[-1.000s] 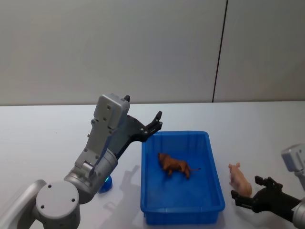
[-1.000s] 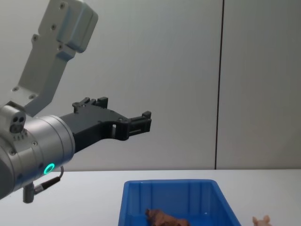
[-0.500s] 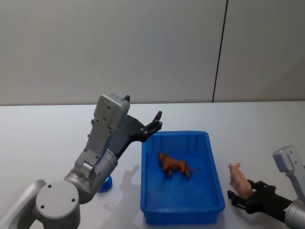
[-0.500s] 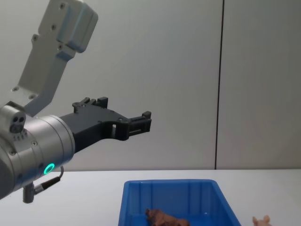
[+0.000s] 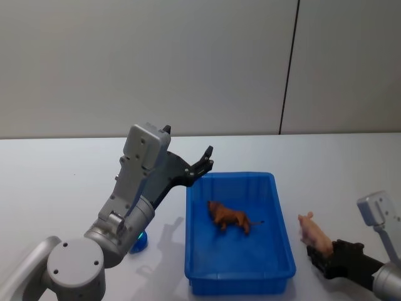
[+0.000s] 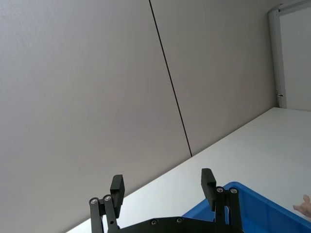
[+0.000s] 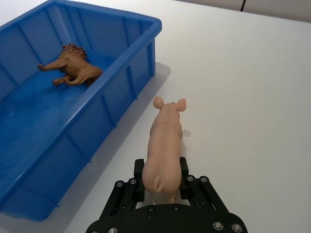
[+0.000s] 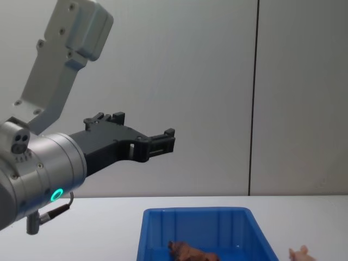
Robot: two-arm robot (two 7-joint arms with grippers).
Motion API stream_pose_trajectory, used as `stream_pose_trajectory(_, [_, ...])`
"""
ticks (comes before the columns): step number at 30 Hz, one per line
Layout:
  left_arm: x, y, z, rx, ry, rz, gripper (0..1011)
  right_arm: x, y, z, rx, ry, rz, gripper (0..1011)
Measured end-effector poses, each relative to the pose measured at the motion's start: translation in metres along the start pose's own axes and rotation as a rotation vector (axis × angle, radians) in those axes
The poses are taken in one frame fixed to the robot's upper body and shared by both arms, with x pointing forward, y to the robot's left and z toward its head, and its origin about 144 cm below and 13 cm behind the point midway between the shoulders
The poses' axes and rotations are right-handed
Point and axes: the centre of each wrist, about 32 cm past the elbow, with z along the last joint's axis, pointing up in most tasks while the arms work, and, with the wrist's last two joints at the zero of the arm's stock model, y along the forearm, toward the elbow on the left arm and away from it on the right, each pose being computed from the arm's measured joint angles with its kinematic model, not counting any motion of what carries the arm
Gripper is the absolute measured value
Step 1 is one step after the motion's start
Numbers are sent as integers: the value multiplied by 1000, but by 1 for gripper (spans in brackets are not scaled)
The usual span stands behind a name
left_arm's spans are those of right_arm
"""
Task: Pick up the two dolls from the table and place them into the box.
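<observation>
Right gripper [image 7: 162,180]: clamps pink doll's [image 7: 165,138] rump beside box [image 7: 127,18].
Risk: seemingly shallow hold; doll could slip.
Left gripper [image 6: 163,184]: wide, parked aloft.

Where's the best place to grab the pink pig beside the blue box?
Its back flanks, coming from behind its rear. The pink pig is long and slim with its head pointing away from the right gripper, so one finger fits on each side; that is where the fingers sit now.

On counter [image 5: 62,188], centre: box [image 5: 238,283]. Inside box: lion doll [image 5: 230,217]. Just right of box: pig doll [image 5: 313,233], rump clamped in right gripper [image 7: 162,170]. Above box's left rear corner: left gripper [image 6: 163,178].
</observation>
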Motion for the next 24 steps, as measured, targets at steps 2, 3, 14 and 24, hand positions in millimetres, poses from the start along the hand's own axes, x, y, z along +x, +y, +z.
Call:
stream_pose_trajectory(2, [0, 0, 0, 0, 0, 0, 1001, -1, -1, 1, 7, -7, -7, 363])
stream_pose_trajectory(3, [0, 0, 0, 0, 0, 0, 1001, -1, -1, 1, 10, -10, -9, 363])
stream_pose_trajectory(14, [0, 0, 0, 0, 0, 0, 1001, -2, -5, 10, 89, -76, -33, 363])
stream_pose_trajectory(24, [0, 0, 0, 0, 0, 0, 1001, 2, -6, 38, 205, -166, 4, 362])
